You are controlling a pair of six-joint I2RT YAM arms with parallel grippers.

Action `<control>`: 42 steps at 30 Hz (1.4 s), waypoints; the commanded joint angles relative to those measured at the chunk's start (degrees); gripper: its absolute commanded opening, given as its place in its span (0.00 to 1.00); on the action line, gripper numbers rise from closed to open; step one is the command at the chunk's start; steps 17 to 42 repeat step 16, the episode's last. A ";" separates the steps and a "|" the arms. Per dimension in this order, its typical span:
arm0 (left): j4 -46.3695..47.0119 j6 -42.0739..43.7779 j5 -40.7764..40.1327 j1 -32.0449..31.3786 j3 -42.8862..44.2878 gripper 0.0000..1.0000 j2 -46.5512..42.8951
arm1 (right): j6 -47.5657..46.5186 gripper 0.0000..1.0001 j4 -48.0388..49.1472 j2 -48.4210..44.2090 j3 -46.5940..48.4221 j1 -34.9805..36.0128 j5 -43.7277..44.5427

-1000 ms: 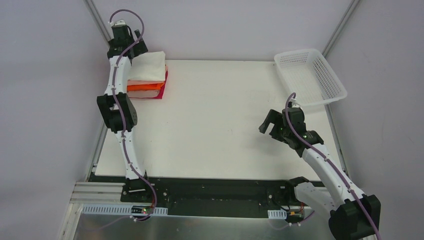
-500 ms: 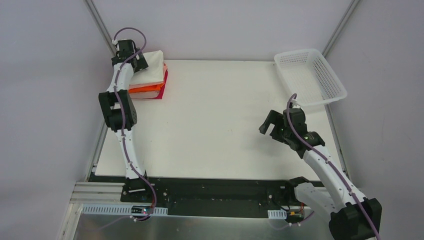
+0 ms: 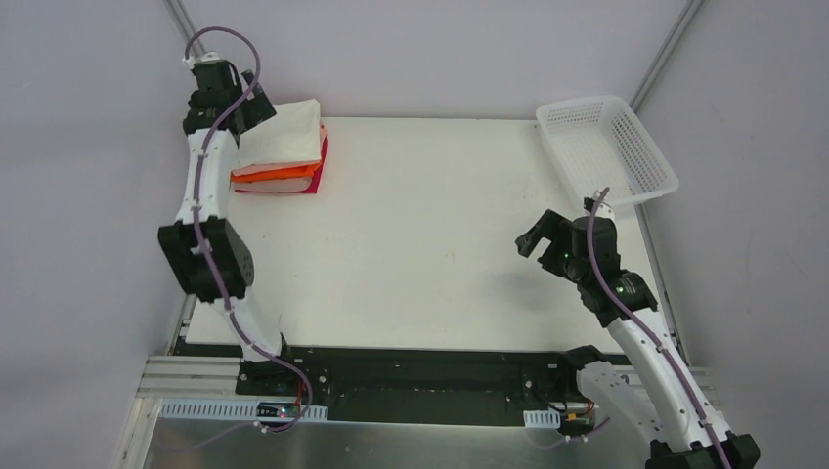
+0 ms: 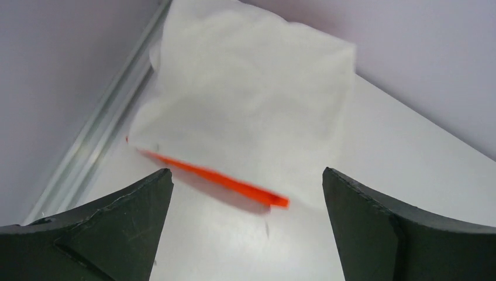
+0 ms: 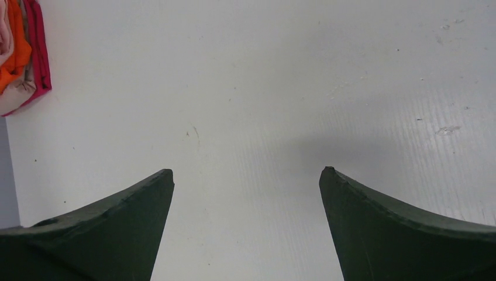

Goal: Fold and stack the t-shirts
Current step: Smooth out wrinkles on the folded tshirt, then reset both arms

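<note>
The right gripper (image 3: 539,234) hangs nearest, spread wide and empty, over the white table (image 3: 440,254), right of the middle. It has drawn back a little to the right. Its wrist camera catches the orange and crimson edges of the t-shirts (image 5: 20,52). The left wrist camera shows mostly the top white shirt (image 4: 245,99) and one orange strip (image 4: 222,178). This stack lies at the far left corner. The left gripper (image 4: 247,175), also released and empty, has pulled off it toward the left. Grey walls close the table in. A white basket (image 3: 606,147) stands at the far right corner.
</note>
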 commanded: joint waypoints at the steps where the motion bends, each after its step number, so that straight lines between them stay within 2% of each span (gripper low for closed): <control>1: -1.83 -5.81 8.57 0.38 -19.33 0.99 -22.89 | 4.10 1.00 -0.97 -4.01 0.24 -0.32 5.16; 3: -1.77 -11.09 10.39 -1.12 -30.80 0.99 -30.52 | 5.23 1.00 -0.79 -5.50 -0.77 -0.37 6.75; 5: -1.30 -15.68 4.79 -7.15 -41.62 0.99 -38.35 | 6.40 1.00 -0.82 -7.01 -1.60 -0.31 8.54; 7: -0.19 -16.39 -2.80 -16.39 -49.88 0.99 -45.18 | 6.86 1.00 -0.77 -8.78 -2.53 -0.33 9.50; 9: 0.21 -16.54 -7.30 -23.67 -54.94 0.99 -50.19 | 7.19 0.99 -0.66 -10.49 -3.52 -0.37 10.79; 10: 0.24 -16.68 -7.10 -25.68 -56.97 0.99 -52.41 | 7.14 1.00 -0.59 -11.54 -4.22 -0.36 11.01; 13: 0.24 -18.19 -6.58 -27.42 -61.42 0.99 -57.95 | 6.23 1.00 -0.47 -13.47 -6.00 -0.39 10.56; 16: 0.03 -17.87 -6.24 -27.54 -63.22 0.99 -61.53 | 6.07 1.00 -0.13 -14.88 -6.26 -0.35 10.16; 42: 0.03 -17.87 -6.24 -27.54 -63.22 0.99 -61.53 | 6.07 1.00 -0.13 -14.88 -6.26 -0.35 10.16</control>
